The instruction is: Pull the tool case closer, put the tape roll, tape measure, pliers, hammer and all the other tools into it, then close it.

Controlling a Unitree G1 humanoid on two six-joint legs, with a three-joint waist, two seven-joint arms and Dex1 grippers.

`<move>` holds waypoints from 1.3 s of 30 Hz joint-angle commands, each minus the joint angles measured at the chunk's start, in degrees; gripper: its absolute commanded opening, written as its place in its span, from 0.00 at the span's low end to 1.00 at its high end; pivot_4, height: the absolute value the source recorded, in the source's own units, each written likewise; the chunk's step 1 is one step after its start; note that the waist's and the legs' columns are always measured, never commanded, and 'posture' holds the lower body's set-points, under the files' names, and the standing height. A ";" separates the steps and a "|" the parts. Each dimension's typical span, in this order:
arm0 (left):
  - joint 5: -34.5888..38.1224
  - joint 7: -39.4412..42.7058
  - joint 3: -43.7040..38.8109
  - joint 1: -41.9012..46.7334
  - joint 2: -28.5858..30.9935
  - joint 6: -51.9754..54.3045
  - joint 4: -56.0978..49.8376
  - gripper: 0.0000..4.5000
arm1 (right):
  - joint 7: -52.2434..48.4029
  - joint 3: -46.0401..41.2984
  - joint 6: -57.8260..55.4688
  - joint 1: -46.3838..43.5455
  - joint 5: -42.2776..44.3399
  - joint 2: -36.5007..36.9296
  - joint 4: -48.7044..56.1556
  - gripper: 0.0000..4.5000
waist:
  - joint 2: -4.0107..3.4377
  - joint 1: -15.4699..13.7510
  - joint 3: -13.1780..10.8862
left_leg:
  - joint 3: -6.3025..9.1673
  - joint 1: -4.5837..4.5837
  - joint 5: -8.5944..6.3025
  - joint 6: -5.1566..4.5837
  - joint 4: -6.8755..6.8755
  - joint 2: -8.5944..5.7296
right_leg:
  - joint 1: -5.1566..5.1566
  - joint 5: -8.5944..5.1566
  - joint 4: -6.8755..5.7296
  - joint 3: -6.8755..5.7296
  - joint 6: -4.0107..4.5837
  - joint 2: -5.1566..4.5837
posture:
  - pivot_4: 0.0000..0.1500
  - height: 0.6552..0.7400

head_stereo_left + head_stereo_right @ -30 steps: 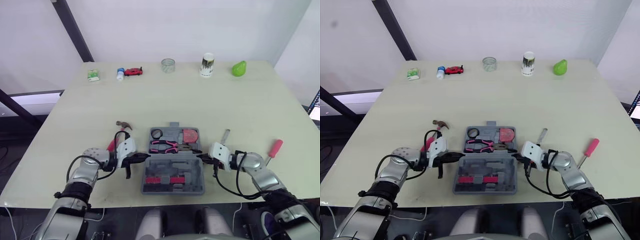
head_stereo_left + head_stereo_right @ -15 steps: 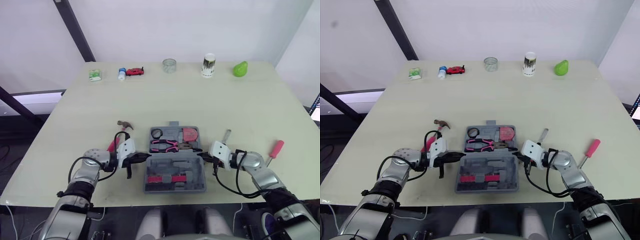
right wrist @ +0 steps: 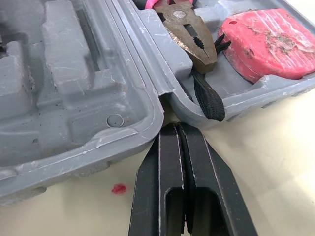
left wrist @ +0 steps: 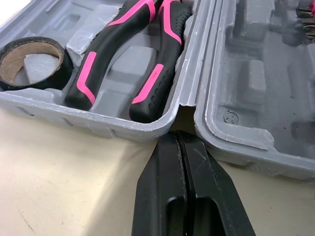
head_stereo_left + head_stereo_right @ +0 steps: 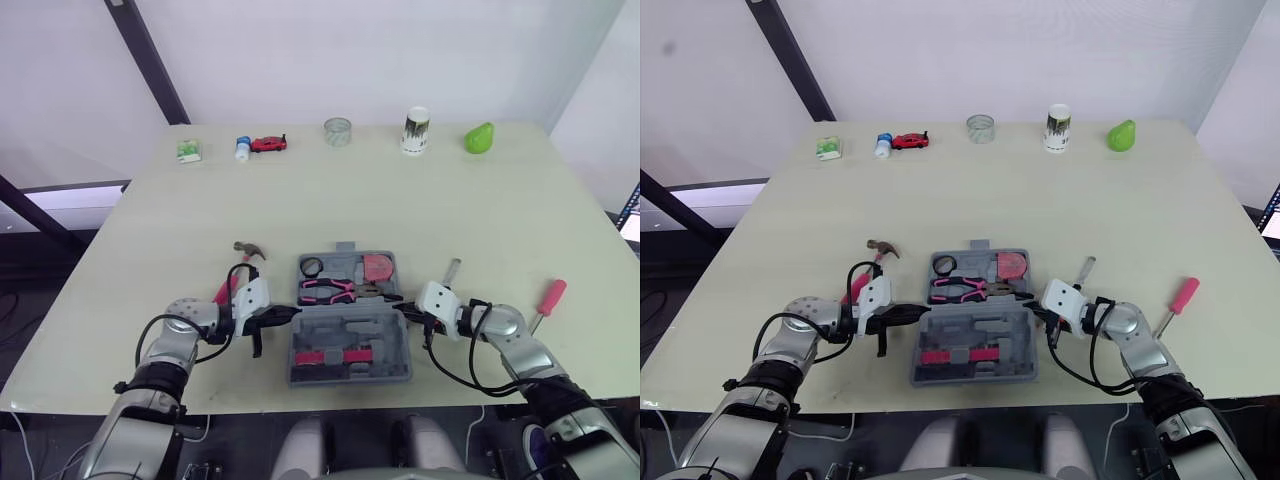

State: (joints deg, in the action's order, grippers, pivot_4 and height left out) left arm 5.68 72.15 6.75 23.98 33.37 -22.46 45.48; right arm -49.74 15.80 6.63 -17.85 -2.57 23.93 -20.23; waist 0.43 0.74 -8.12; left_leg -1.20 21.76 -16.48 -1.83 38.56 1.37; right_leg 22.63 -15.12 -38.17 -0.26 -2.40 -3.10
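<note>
The grey tool case [image 5: 346,326] lies open near the table's front edge. Its far half holds the tape roll [image 5: 314,267], the pink-handled pliers [image 5: 335,291] and the red tape measure [image 5: 379,268]. The near half holds pink-and-black pieces [image 5: 338,357]. My left gripper [image 5: 290,311] is shut, its tip against the case's left side at the hinge [image 4: 179,113]. My right gripper [image 5: 400,309] is shut against the hinge on the right side [image 3: 165,98]. The hammer [image 5: 246,250] lies on the table left of the case. A small screwdriver [image 5: 451,270] and a red-handled one [image 5: 548,298] lie to the right.
Along the table's far edge stand a green box [image 5: 187,150], a small bottle [image 5: 241,147], a red toy car [image 5: 267,143], a glass jar [image 5: 337,131], a cup [image 5: 414,130] and a green pear [image 5: 479,137]. Bare tabletop lies between them and the case.
</note>
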 commanded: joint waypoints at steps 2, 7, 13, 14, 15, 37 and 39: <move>-1.99 -0.62 1.01 -0.28 -0.38 0.17 1.94 0.00 | 0.23 -0.11 1.15 -0.79 0.44 -0.79 1.31 0.01 | 0.00 0.00 0.00 | 0.00 0.00 0.00 0.00 0.00 0.00 | 0.00 0.00 0.00 0.00 0.00 0.00 | 1.00 1.00; -1.99 -0.47 1.01 -0.11 -0.30 -0.11 2.31 0.00 | 0.27 -0.08 1.07 -0.60 0.40 -0.84 1.41 0.01 | 0.00 0.00 0.00 | 0.00 0.00 0.00 0.00 0.00 0.00 | 0.00 0.00 0.00 0.00 0.00 0.00 | 1.00 1.00; -1.93 -0.45 0.72 -0.05 0.29 -0.26 2.54 0.00 | -1.72 0.22 -2.22 1.04 0.64 0.77 3.88 0.01 | 0.00 -0.06 0.00 | 0.01 0.00 0.00 0.00 0.00 0.01 | 0.00 0.00 0.00 0.00 0.00 0.00 | 1.00 1.00; -1.91 -0.48 0.63 -0.06 0.50 -0.32 2.56 0.00 | -1.40 0.04 -2.20 1.24 0.27 1.18 4.04 0.01 | 0.00 -0.07 0.00 | 0.01 0.01 0.00 0.00 0.00 0.01 | 0.00 0.00 0.00 0.00 0.00 0.00 | 1.00 1.00; -1.88 -0.49 0.55 -0.09 0.69 -0.38 2.58 0.00 | -1.05 -0.18 -2.18 1.38 -0.02 1.52 4.13 0.01 | 0.00 -0.09 0.00 | 0.01 0.01 0.00 0.00 0.00 0.01 | 0.00 0.00 0.00 0.00 0.00 0.00 | 1.00 1.00; 8.45 1.36 -6.83 -7.10 5.65 7.36 -14.93 0.00 | -7.38 -11.42 -1.82 8.91 16.08 6.29 11.77 0.01 | 0.03 0.07 -0.08 | 0.02 0.15 -0.01 0.00 -0.04 0.17 | 0.08 0.00 0.10 -0.03 0.00 -0.03 | 1.00 1.00; 10.59 2.58 -8.34 -9.51 6.92 8.06 -19.23 0.00 | -7.81 -13.93 -1.94 11.13 18.55 7.17 13.84 0.01 | 0.03 -0.01 -0.08 | 0.01 0.18 -0.01 0.00 -0.04 0.17 | 0.07 0.00 0.15 -0.04 0.00 -0.10 | 1.00 1.00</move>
State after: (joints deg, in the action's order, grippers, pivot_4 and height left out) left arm 13.54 73.63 0.25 15.47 39.25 -14.94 30.41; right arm -56.79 4.67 4.37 -7.85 12.85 30.37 -9.52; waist 0.46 0.73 -8.20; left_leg -1.19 21.97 -16.49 -1.83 38.52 1.52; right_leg 22.70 -15.12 -38.00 -0.31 -2.40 -3.20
